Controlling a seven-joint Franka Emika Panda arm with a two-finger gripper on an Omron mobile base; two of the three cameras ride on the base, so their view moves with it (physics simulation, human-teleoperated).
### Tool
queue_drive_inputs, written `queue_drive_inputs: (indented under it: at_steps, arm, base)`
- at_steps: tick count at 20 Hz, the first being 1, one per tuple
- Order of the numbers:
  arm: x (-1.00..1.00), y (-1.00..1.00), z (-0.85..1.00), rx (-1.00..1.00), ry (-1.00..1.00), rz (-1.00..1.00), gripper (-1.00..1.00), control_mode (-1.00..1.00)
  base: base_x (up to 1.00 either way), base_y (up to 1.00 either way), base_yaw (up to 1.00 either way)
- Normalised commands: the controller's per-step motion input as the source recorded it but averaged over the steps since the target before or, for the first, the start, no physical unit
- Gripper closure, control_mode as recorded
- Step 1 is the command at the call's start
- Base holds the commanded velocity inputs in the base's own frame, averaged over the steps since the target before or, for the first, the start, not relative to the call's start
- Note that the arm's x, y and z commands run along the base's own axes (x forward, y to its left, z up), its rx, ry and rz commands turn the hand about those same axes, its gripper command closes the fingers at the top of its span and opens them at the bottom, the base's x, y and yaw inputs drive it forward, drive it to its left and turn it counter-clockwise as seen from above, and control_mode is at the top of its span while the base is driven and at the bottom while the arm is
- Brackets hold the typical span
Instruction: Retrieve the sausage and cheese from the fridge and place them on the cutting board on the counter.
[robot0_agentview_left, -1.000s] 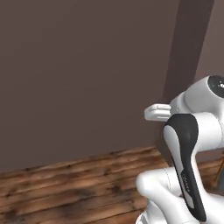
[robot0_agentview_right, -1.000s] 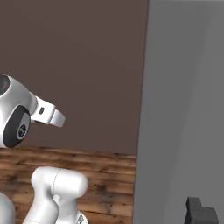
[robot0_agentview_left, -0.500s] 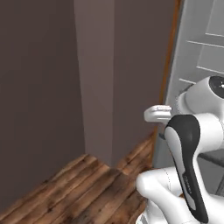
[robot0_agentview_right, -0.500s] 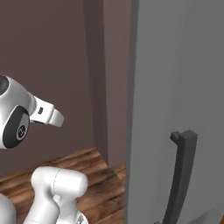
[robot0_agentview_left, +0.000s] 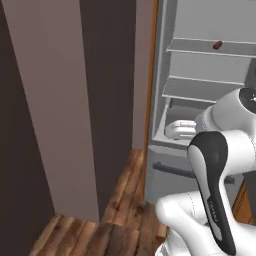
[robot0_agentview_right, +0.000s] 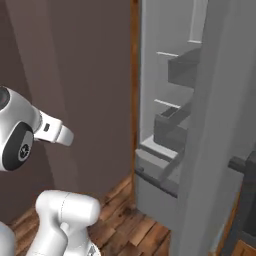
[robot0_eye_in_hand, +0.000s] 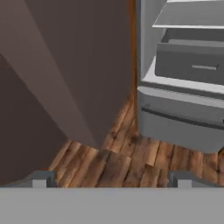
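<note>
Jaws apart, empty, over wood floor (robot0_eye_in_hand: 131, 162). Fridge (robot0_agentview_left: 210, 65) open; sausage (robot0_agentview_left: 217, 45) on upper shelf (robot0_agentview_left: 200, 48). Dark wall (robot0_agentview_left: 45, 100) left.

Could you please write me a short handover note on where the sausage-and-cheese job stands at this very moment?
Gripper: jaws wide open, nothing held, pointing at the wooden floor in front of the fridge.
Tall grey fridge: open, with pale grey shelves and a drawer on view.
Small dark reddish-brown sausage: lying on an upper shelf, at the upper right of the left base view.
Cheese, cutting board and counter: not located from here.
Done: the robot faces the open fridge.
Left: grasp the sausage, find the cheese, carry both to the board.
</note>
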Motion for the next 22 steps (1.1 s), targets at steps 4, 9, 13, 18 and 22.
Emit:
queue_drive_inputs:
  at_steps: [4, 9, 13, 18, 22]
  arm:
    - [0.00, 0.00, 0.00, 0.00, 0.00, 0.00, -1.00, 1.00]
    - [0.00, 0.00, 0.00, 0.00, 0.00, 0.00, -1.00, 1.00]
    - [0.00, 0.00, 0.00, 0.00, 0.00, 0.00, -1.00, 1.00]
    - [0.00, 0.00, 0.00, 0.00, 0.00, 0.00, -1.00, 1.00]
    - [0.00, 0.00, 0.00, 0.00, 0.00, 0.00, -1.00, 1.00]
  base:
    - [1.00, 0.69, -0.49]
    - [0.88, 0.32, -0.56]
    - [-0.03, 0.09, -0.59]
    - [-0.32, -0.03, -0.25]
    - [0.08, -0.52, -0.08]
